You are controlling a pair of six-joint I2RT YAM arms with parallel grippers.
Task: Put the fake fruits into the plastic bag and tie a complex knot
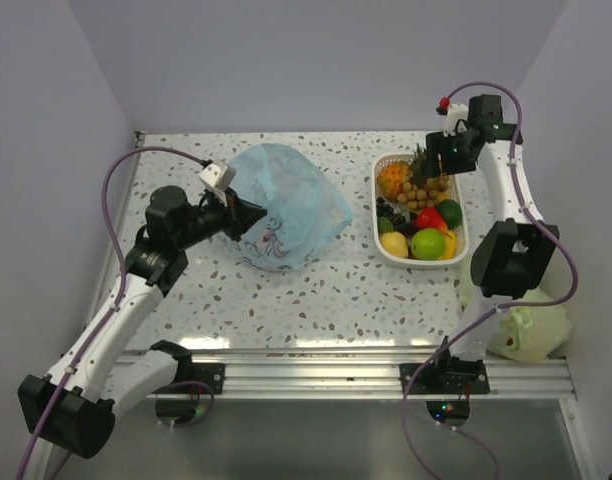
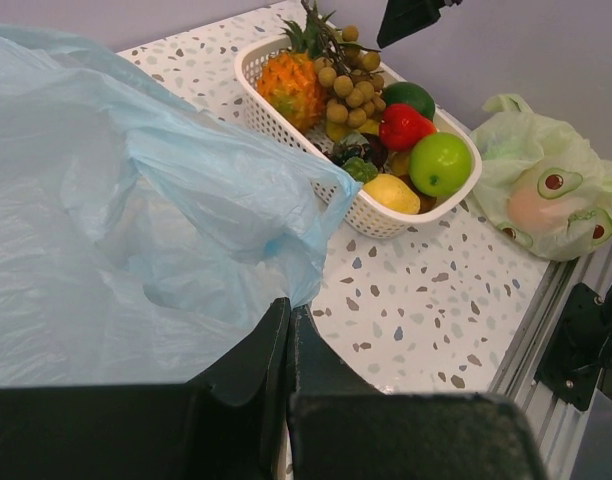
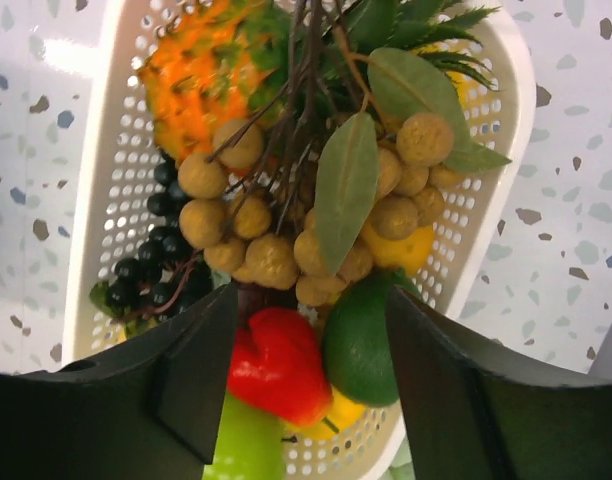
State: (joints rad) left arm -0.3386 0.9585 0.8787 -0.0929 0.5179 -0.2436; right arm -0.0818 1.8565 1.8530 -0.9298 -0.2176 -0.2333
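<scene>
Left end effector (image 2: 289, 308), plastic bag (image 2: 136, 220) rightward

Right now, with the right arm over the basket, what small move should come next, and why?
Probably lower the right gripper onto the stems of the brown longan bunch and close on them. Its jaws stand open just above the basket, where the fake fruits lie piled, and the left gripper is shut on the edge of the plastic bag.
</scene>
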